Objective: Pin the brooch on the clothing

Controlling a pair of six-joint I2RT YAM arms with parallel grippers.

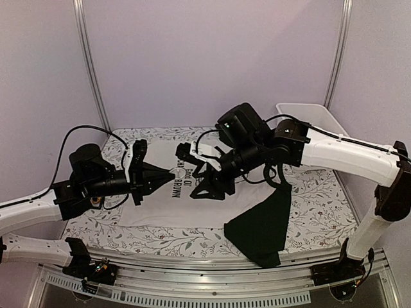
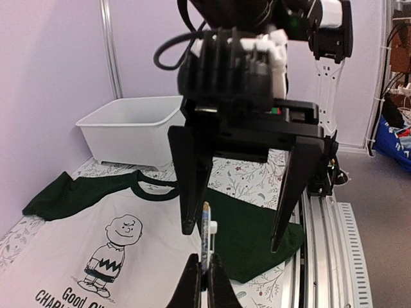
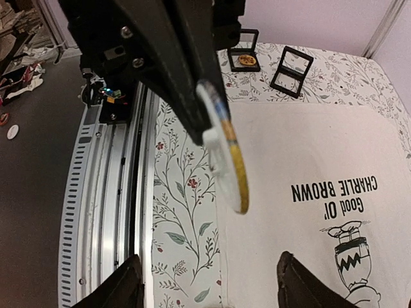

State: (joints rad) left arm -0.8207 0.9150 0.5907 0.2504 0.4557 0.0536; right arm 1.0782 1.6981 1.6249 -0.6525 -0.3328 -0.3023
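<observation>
The white T-shirt (image 1: 160, 212) with dark sleeves and the Charlie Brown print lies flat on the table; it also shows in the left wrist view (image 2: 70, 250) and the right wrist view (image 3: 308, 147). My left gripper (image 2: 205, 258) is shut on the round brooch (image 2: 206, 234) and holds it edge-on above the shirt. In the right wrist view the brooch (image 3: 226, 151) shows a white back and a yellow-blue rim, with a white clasp part on the back. My right gripper (image 3: 207, 260) is open, facing the brooch at close range with its fingers on either side, not touching it.
A white bin (image 1: 308, 119) stands at the back right. Two black display frames (image 3: 291, 70) stand on the floral cloth beyond the shirt. The shirt's dark sleeve (image 1: 260, 228) reaches toward the front rail (image 1: 212, 273).
</observation>
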